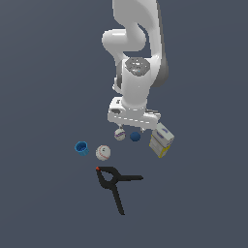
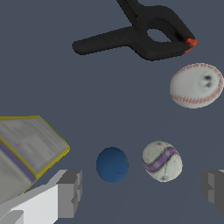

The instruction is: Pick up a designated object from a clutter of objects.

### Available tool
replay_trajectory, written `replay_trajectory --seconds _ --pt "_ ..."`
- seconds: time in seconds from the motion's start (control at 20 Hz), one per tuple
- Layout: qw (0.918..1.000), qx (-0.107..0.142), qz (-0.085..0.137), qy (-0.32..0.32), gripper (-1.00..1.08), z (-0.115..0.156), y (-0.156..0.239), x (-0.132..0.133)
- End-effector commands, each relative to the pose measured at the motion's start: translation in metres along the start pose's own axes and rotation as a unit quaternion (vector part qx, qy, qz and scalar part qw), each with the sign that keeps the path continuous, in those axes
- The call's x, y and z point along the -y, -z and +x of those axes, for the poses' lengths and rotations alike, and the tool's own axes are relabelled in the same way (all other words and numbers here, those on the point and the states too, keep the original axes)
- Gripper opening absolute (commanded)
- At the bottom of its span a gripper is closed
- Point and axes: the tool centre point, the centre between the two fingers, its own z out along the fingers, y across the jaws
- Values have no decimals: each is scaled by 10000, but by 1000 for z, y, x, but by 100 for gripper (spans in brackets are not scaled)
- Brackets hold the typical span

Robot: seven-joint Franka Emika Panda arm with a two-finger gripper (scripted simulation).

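The designated object, a small dark blue ball point(image 1: 135, 136) point(image 2: 112, 164), lies on the dark floor among the clutter of objects. My gripper point(image 1: 131, 129) point(image 2: 142, 192) hovers just above it, open, with nothing held. In the wrist view the blue ball and a white ball with a purple stripe point(image 1: 120, 134) point(image 2: 162, 161) both lie within the span of the two grey fingers point(image 2: 70, 192). The two balls sit close together but apart.
A yellow-edged white box point(image 1: 161, 140) point(image 2: 30, 144) stands close beside the blue ball, on the exterior view's right. A red-stitched baseball point(image 1: 102, 152) point(image 2: 196, 85), a lighter blue cup point(image 1: 81, 147) and a black clamp point(image 1: 115, 181) point(image 2: 144, 37) lie nearer the exterior view's bottom.
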Motion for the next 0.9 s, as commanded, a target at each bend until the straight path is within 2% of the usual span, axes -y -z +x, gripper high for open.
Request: replay_trajectory --seconds 0.0,0.4,0.8,0.85 --pt "9998 -3 14 -173 100 -10 -20 6" --pt "9985 5 46 -539 100 -34 -61 16" --pt "9978 9 57 -659 100 -44 -74 19" --pt "9956 -444 222 -790 100 6 -35 18"
